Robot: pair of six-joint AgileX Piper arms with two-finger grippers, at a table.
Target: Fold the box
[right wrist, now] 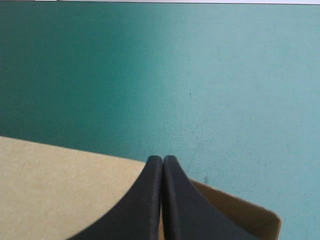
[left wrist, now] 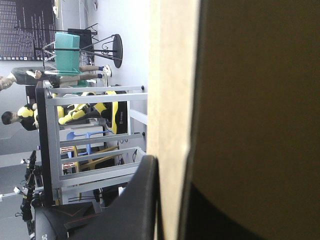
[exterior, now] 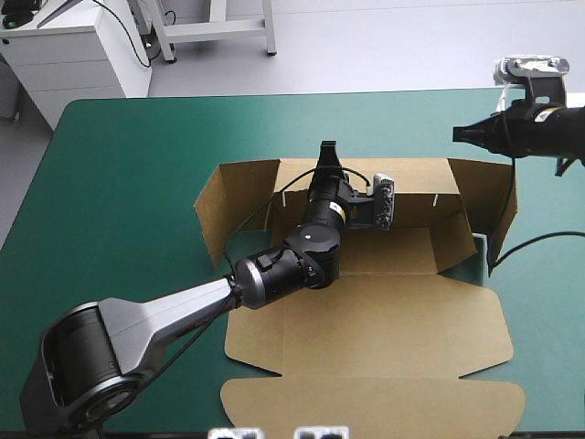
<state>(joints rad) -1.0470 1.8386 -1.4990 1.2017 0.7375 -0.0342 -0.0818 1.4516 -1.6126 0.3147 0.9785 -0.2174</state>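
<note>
The teal-green table cover [exterior: 119,174] lies flat and smooth.

Lab or workshop: teal-green cover [exterior: 119,183] as work surface; white cabinet [exterior: 73,55] and metal stand legs [exterior: 268,27] far beyond left gripper [exterior: 326,148].

Left claw [exterior: 327,148] at far wall of box [exterior: 366,315]

The left arm [exterior: 183,306] sprawls over the box [exterior: 366,320], hiding the middle of its far wall. At the left hand [left wrist: 172,172] board blocks about half the view, one finger [left wrist: 240,215] only a dark blur. The right hand's [right wrist: 162,162] view crops the box.
</note>
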